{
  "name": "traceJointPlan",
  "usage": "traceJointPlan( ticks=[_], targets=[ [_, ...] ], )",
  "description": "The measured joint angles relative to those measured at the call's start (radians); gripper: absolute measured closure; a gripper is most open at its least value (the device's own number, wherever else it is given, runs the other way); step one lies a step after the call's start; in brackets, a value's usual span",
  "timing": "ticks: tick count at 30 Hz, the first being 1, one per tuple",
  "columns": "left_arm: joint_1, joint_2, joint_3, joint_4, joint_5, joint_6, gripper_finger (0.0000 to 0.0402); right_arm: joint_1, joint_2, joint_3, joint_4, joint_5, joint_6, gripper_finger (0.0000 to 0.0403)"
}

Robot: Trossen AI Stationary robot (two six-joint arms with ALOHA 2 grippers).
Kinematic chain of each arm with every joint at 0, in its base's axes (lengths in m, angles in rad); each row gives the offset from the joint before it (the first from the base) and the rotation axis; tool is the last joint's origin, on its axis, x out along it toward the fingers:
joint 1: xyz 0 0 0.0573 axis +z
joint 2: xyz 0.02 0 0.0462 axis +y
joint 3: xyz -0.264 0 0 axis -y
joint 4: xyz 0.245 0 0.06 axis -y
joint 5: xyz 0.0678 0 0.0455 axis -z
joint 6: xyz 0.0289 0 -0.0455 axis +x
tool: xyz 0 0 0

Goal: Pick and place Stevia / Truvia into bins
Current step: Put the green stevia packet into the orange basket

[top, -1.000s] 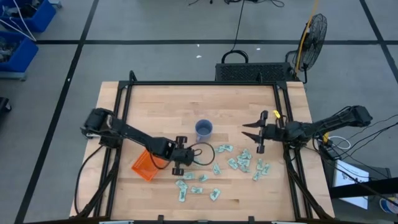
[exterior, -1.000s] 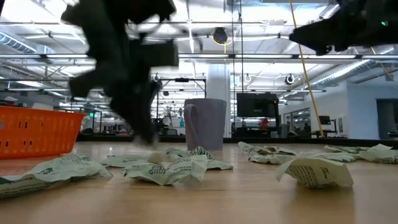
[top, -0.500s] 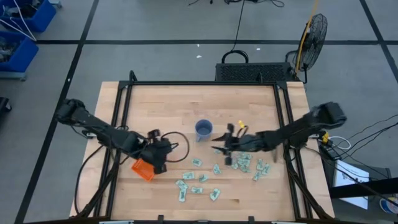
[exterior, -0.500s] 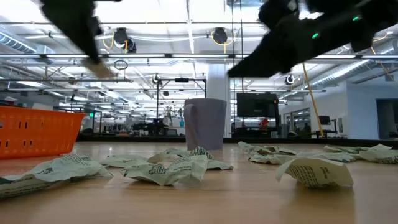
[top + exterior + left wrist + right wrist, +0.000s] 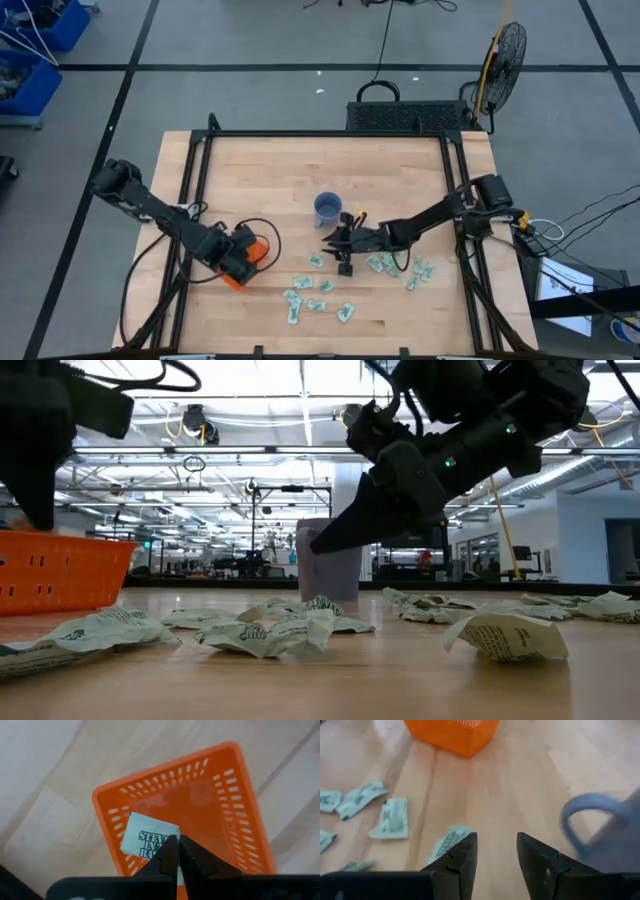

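The orange bin (image 5: 260, 250) sits on the table's near left part; the left wrist view shows its slotted wall (image 5: 165, 767). My left gripper (image 5: 240, 262) hovers over it, shut on a white Stevia packet (image 5: 145, 842). Several pale green and white packets (image 5: 385, 262) lie crumpled on the near middle of the table (image 5: 270, 630). My right gripper (image 5: 336, 252) is open and hangs just above the wood beside the blue-grey mug (image 5: 328, 208), with one packet (image 5: 447, 842) close to its finger. My left gripper (image 5: 175, 851) pinches the packet between its two fingers by one short edge (image 5: 162, 839). The fingers come from above, pointing down. The packet sticks out flat to one side of the fingertips, over the bin's inside and one wall; I cannot tell whether it touches the bin.
The mug (image 5: 605, 820) stands just beyond my right gripper, toward the far edge. More packets (image 5: 305, 298) lie toward the near edge. A black frame rail (image 5: 455, 200) runs along the table's right side. Bare wood (image 5: 300, 165) stretches across the far half.
My left gripper has travelled from beside the scattered packets toward the table's left and now stands over the orange bin. My right gripper has swung in from the right rail toward the left and down, ending low beside the mug and the packets.
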Motion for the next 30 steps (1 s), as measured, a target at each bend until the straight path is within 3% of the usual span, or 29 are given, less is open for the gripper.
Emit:
traceJointPlan(
  ticks=[8, 15, 21, 30],
  targets=[
    [-0.001, 0.000, -0.028, 0.013, 0.002, -0.002, 0.0377, 0.000, 0.080, 0.049, 0.019, -0.054, 0.044, 0.0273],
    [0.002, 0.000, -0.028, 0.177, 0.014, 0.123, 0.0318, 0.000, 0.128, 0.088, 0.010, -0.052, 0.019, 0.0273],
    [0.024, 0.000, -0.028, 0.163, 0.001, 0.123, 0.0275, 0.000, 0.127, 0.088, 0.014, -0.048, 0.023, 0.0273],
    [0.071, 0.000, -0.026, 0.164, -0.073, 0.180, 0.0270, -0.003, 0.129, 0.088, -0.006, -0.049, 0.053, 0.0273]
  ],
)
